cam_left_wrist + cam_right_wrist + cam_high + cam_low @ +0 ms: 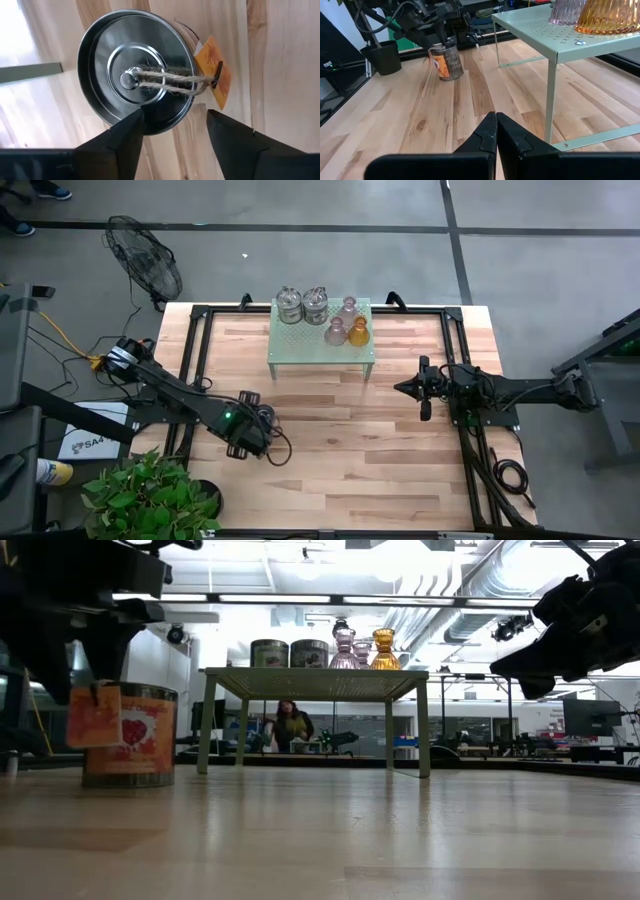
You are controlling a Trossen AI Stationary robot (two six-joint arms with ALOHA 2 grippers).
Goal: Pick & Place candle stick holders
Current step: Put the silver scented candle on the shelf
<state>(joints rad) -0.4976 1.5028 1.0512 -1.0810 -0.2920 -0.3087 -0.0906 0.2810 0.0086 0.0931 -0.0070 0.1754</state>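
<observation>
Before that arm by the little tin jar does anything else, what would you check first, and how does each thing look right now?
1. Left gripper over the jar, a finger on either side: no, one is over the lid and the other beside it.
2. Fingers actually gripping the jar: no; they are still apart in the left wrist view.
3. Jar upright on the table: ok, it stands level in the low view.
4. Orange tag and twine loop clear of the fingers: ok.
5. Right gripper out of the way: ok, shut and hanging over bare wood near the green shelf.
6. Free space on the shelf: ok, its front part is bare; five holders stand at the back.
</observation>
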